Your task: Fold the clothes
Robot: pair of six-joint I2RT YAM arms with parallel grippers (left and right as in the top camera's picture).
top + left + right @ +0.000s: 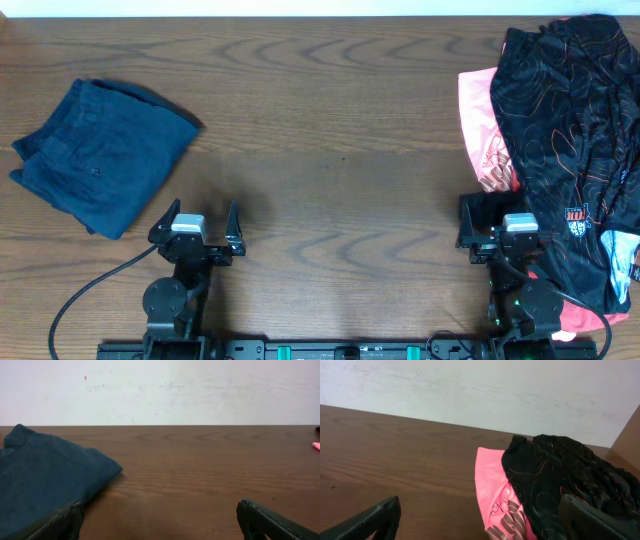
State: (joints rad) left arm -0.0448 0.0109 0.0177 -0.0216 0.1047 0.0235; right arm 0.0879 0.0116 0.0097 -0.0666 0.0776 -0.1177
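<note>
Black gripper fingers fill the bottom corners of both wrist views. The left gripper [165, 527] and the right gripper [480, 522] both have their jaws spread wide, with nothing between them.

The brown wood-grain table [340, 120] is bare across its middle. The biggest garment is the large black jersey with thin orange contour lines [570, 120]. It lies crumpled and unfolded along the right edge, on top of the pile. The navy trousers [100, 155] come next in size. They sit at the far left as a compact, roughly square bundle that already looks folded. The pink shirt with pale lettering [482, 130] is smaller still and pokes out from under the jersey's left edge. A strip of coral-red fabric [575, 318] shows at the pile's near end, beside the right arm's base.

The work appears to be between garments, with one piece done and the pile on the right not yet started. The next move probably means reaching into that pile, taking the jersey by an edge and pulling it onto the bare middle to spread it flat.

In the overhead view the right gripper [503, 212] sits at the pile's near-left corner. The jersey is just beside it and stretches ahead and to its right. Whether the two touch is unclear. The left gripper [202, 208] is well away from the pile, with the trousers near it, ahead and to its left.
</note>
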